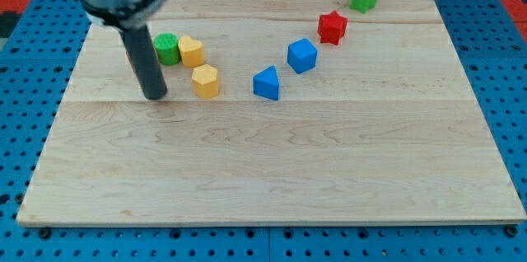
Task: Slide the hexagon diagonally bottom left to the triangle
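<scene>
yellow hexagon (206, 81), blue triangle (267, 84), dark rod (148, 64)

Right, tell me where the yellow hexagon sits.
The yellow hexagon lies in the board's upper left, just below the other yellow block, right of my tip and left of the blue triangle.

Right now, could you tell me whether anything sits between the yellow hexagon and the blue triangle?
Nothing visible does: bare wood lies between the yellow hexagon and the blue triangle. My tip stands just to the hexagon's left in the view.
</scene>
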Tool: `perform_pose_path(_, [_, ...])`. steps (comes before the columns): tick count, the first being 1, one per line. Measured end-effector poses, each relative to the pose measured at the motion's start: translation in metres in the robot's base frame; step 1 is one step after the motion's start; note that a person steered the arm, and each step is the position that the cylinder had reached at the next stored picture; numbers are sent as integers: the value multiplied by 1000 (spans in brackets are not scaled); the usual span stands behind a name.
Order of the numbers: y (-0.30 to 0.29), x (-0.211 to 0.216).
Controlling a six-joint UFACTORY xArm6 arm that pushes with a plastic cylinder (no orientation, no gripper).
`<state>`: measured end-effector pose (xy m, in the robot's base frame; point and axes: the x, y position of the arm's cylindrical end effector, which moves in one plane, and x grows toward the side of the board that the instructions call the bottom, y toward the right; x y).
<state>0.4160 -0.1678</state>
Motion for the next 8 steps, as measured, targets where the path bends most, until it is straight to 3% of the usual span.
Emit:
perform_pose_path(1, [3,-39])
perform_pose_path(3, [98,-19])
perform_pose_path(5, [103,10])
perform_pose_path(8, [75,-22])
